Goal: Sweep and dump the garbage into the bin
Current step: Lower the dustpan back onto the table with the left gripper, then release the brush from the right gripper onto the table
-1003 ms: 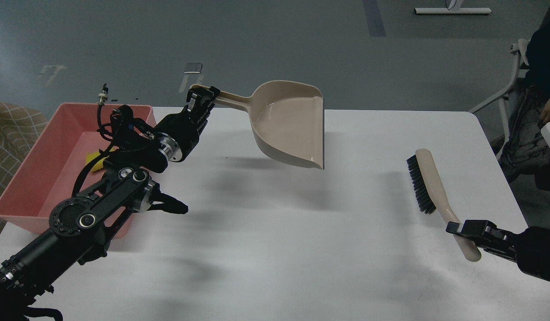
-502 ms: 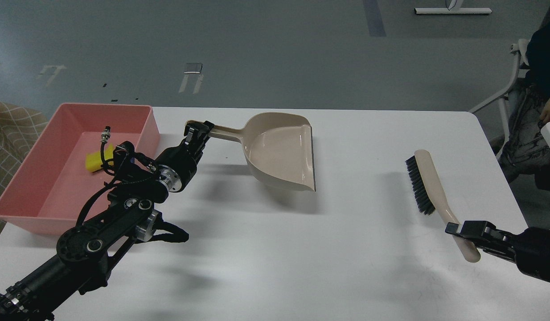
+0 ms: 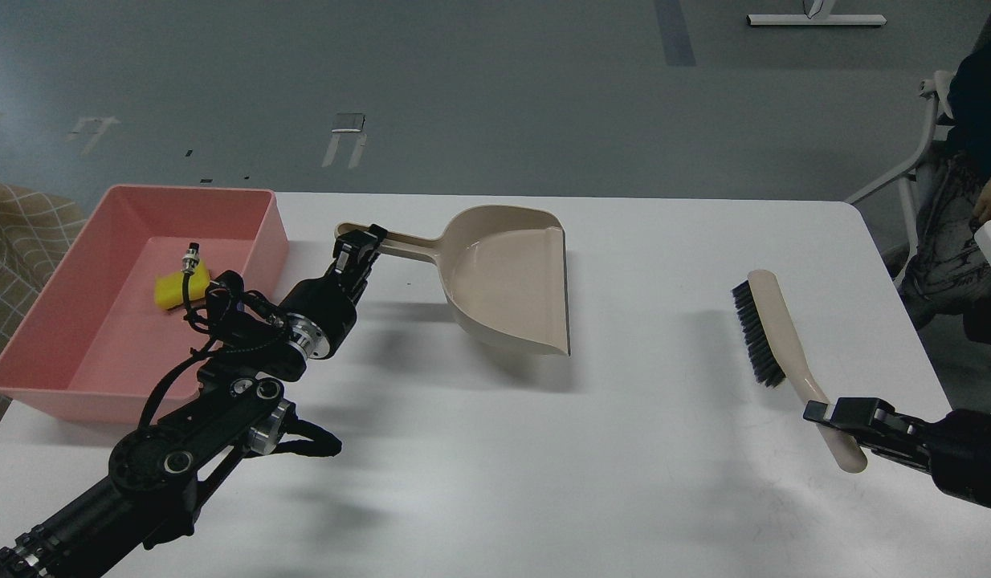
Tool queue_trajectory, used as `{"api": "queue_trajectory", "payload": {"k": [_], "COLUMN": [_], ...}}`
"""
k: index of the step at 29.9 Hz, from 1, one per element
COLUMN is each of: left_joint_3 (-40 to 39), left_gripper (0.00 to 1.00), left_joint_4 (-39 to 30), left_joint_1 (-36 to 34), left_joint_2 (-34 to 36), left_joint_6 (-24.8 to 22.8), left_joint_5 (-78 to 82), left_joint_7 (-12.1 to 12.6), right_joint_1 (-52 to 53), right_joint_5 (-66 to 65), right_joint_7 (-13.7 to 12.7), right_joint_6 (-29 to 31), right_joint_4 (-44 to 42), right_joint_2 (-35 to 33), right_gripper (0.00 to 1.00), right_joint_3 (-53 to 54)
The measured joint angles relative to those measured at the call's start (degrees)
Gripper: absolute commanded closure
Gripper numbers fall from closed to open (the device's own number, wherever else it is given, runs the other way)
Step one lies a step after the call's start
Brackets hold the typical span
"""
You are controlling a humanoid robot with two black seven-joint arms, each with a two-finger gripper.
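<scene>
Head view: left claw (image 3: pixel 357 247) mid-left, squeezing the dustpan (image 3: pixel 507 277) handle, pan held above the table (image 3: pixel 544 449), right claw (image 3: pixel 833 415) lower right, pinching the brush (image 3: pixel 772 337) handle, yellow sponge (image 3: pixel 181 289) lying in the pink bin (image 3: pixel 54 321), upper left.

Left pincer (image 3: pixel 357 247) grips dustpan (image 3: pixel 507 277) handle; sponge (image 3: pixel 181 290) lies in bin (image 3: pixel 62 321).

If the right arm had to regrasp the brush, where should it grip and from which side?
Grip the brush on its bare beige handle near the right gripper, closing across the narrow shaft from the near right end. The bristles line the left side at the far end, so avoid that part.
</scene>
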Motion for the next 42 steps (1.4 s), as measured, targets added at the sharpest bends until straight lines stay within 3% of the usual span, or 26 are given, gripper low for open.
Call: {"api": "queue_trajectory", "payload": {"k": [14,19,22,25,26,29,42], "left_joint_3": [2.11,2.17,2.16,2.12,2.13,2.49,8.02], "left_gripper": [1.00,0.83,0.66,0.27,0.09,0.03,0.02], "left_joint_4": [0.67,1.21,1.43,1.49,1.52,1.55,1.32], "left_joint_1": [0.19,0.25,0.25,0.25,0.25,0.28,1.13], "left_joint_2": [-0.56,-0.70,-0.73,-0.74,-0.74,-0.61,1.57], "left_joint_6": [0.43,0.43,0.43,0.44,0.44,0.44,0.09], "left_joint_5": [1.97,2.18,2.18,2.18,2.17,2.16,2.55], "left_joint_7": [-0.49,-0.49,-0.49,-0.49,-0.49,-0.49,-2.33], "right_joint_1": [0.01,0.00,-0.01,-0.01,-0.01,-0.01,0.07], "right_joint_5": [0.00,0.00,0.00,0.00,0.00,0.00,0.00], "right_joint_7": [0.00,0.00,0.00,0.00,0.00,0.00,-0.10], "right_joint_6": [-0.01,-0.06,-0.06,-0.06,-0.06,-0.06,-0.10], "right_joint_4": [0.00,0.00,0.00,0.00,0.00,-0.06,-1.73], "right_joint_2": [0.06,0.13,0.13,0.14,0.14,0.14,2.09], "right_gripper": [1.00,1.00,1.00,1.00,1.00,1.00,1.00], "right_joint_3": [0.02,0.13,0.18,0.19,0.19,0.23,0.70]}}
